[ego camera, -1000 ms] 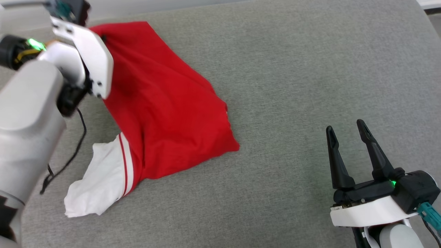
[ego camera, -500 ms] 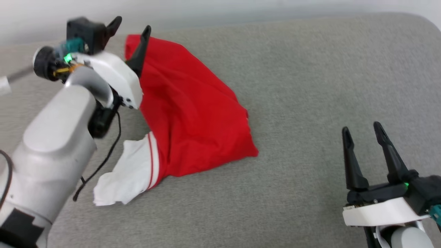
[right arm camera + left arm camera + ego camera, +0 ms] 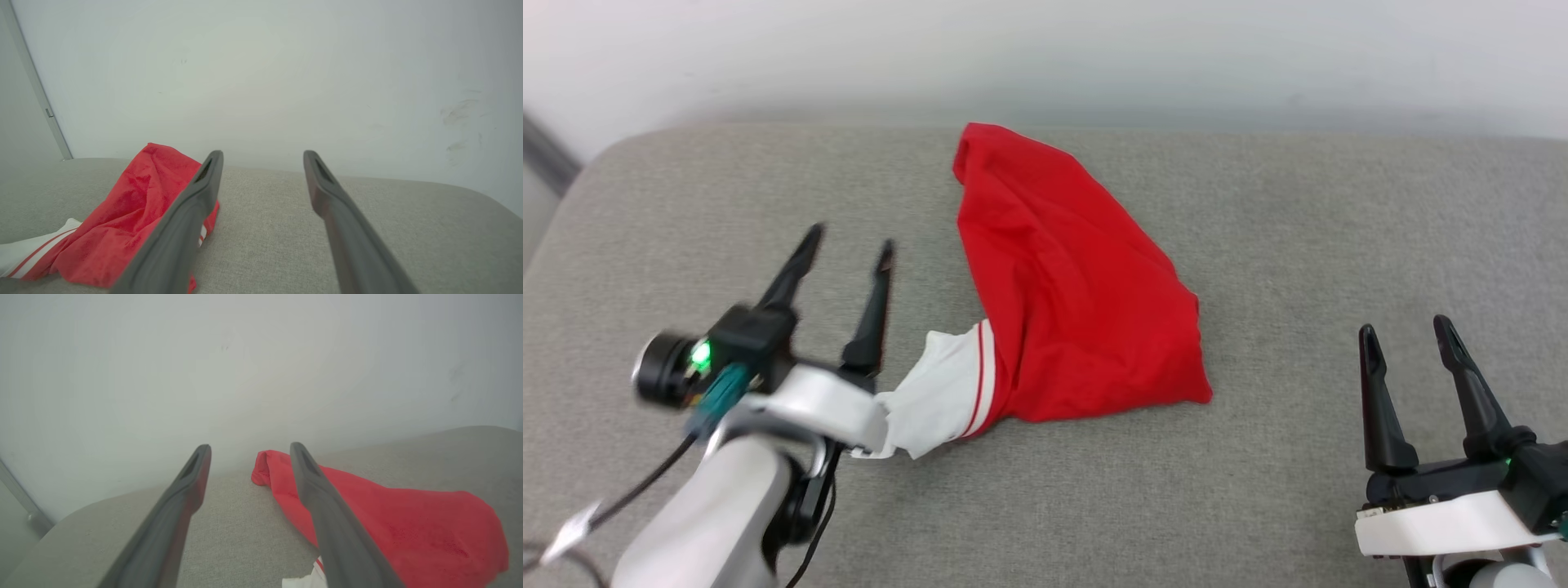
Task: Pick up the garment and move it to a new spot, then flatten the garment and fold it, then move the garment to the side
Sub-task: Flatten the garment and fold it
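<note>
Left hand [image 3: 849,238] and right hand [image 3: 1404,328] both hover wide open, empty.

Surface: grey fabric-covered bench [image 3: 1258,490], woven texture, rounded far corners, across the middle and lower frame of the head view.
Backdrop: pale off-white wall [image 3: 1045,57], plain, along the top of the frame, meeting the bench's far edge.
Left edge: grey upright metal strip [image 3: 39,90], left of the right wrist view, carrying a small bracket [image 3: 49,113].
Marks: faint dark smudges [image 3: 459,110] on the wall, right side of that view.
</note>
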Motion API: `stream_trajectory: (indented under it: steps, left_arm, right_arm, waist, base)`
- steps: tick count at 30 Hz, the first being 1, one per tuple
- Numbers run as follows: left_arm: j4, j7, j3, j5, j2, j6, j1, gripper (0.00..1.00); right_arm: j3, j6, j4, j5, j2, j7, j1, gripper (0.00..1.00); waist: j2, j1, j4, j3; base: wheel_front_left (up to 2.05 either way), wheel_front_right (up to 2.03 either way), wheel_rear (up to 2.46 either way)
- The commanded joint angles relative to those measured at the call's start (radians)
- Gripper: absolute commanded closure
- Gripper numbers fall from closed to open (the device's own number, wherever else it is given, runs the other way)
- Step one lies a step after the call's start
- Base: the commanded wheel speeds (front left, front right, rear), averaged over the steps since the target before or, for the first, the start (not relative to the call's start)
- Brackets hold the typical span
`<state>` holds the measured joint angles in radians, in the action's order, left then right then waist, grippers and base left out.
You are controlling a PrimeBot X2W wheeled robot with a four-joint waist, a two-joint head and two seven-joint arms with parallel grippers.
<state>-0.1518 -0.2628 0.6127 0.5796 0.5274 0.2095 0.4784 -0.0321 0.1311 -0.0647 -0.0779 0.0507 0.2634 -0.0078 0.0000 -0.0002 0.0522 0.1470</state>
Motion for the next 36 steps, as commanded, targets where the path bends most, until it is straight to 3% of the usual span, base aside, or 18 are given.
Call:
stream_trajectory:
  steps: [1, 4, 7, 10, 16, 19, 21, 22, 23, 28, 31, 36]
  left_arm:
    - [0.059, -0.002, -0.060, -0.017, -0.014, 0.033, -0.069, 0.00]
    - [0.159, -0.002, -0.170, -0.047, -0.061, 0.053, -0.207, 0.00]
    - [0.220, -0.002, -0.229, -0.080, -0.098, 0.031, -0.283, 0.00]
    - [0.255, -0.003, -0.303, -0.144, -0.167, -0.029, -0.396, 0.00]
    - [0.248, -0.003, -0.358, -0.202, -0.242, -0.110, -0.433, 0.00]
    - [0.238, -0.003, -0.391, -0.232, -0.278, -0.148, -0.433, 0.00]
    - [0.230, -0.002, -0.407, -0.256, -0.297, -0.171, -0.430, 0.00]
    - [0.225, -0.003, -0.431, -0.281, -0.328, -0.203, -0.416, 0.00]
    - [0.222, -0.003, -0.441, -0.288, -0.337, -0.212, -0.412, 0.00]
    - [0.203, -0.003, -0.475, -0.318, -0.387, -0.261, -0.390, 0.00]
    - [0.194, -0.003, -0.487, -0.333, -0.411, -0.280, -0.381, 0.00]
    - [0.176, -0.003, -0.503, -0.349, -0.438, -0.305, -0.362, 0.00]
  right_arm:
    - [-0.006, -0.001, -0.005, 0.005, -0.001, 0.002, 0.012, 0.00]
    - [-0.008, -0.001, -0.008, 0.004, -0.001, 0.002, 0.017, 0.00]
    - [-0.012, -0.001, -0.007, 0.004, -0.001, 0.002, 0.026, 0.00]
    - [-0.027, -0.001, -0.004, -0.007, -0.001, 0.002, 0.041, 0.00]
    - [-0.036, -0.001, 0.017, 0.028, -0.001, 0.002, 0.030, 0.00]
    - [0.001, -0.001, 0.064, 0.030, 0.052, -0.030, -0.011, 0.00]
    - [0.048, -0.001, 0.087, -0.014, 0.112, -0.116, -0.045, 0.00]
    - [0.125, -0.001, 0.089, -0.125, 0.222, -0.297, -0.117, 0.00]
    - [0.157, -0.001, 0.085, -0.166, 0.267, -0.367, -0.144, 0.00]
    - [0.274, -0.001, 0.076, -0.386, 0.435, -0.746, -0.282, 0.00]
    - [0.310, -0.001, 0.083, -0.498, 0.460, -0.921, -0.364, 0.00]
    - [0.319, -0.001, 0.152, -0.592, 0.427, -1.109, -0.483, 0.00]
  waist:
    - [0.0000, 0.0002, 0.018, -0.015]
    - [0.0000, 0.0002, 0.026, -0.024]
    - [0.0000, 0.0002, 0.032, -0.031]
    - [0.0000, 0.0002, 0.049, -0.036]
    - [0.0000, 0.0002, 0.085, -0.023]
    - [0.0000, 0.0002, 0.105, -0.006]
    - [0.0000, 0.0002, 0.118, 0.012]
    - [0.0000, 0.0002, 0.136, 0.043]
    - [0.0000, 0.0002, 0.141, 0.053]
    - [0.0000, 0.0002, 0.173, 0.099]
    - [0.0000, 0.0002, 0.197, 0.119]
    - [0.0000, 0.0002, 0.245, 0.151]
  base:
    - [0.00, 0.00, 0.00]
    - [0.00, 0.00, 0.00]
    - [0.00, 0.00, 0.00]
    - [0.00, 0.00, 0.00]
    - [0.00, 0.00, 0.00]
    - [0.00, 0.00, 0.00]
    - [0.00, 0.00, 0.00]
    - [0.00, 0.00, 0.00]
    - [0.00, 0.00, 0.00]
    - [0.00, 0.00, 0.00]
    - [0.00, 0.00, 0.00]
    - [0.00, 0.00, 0.00]
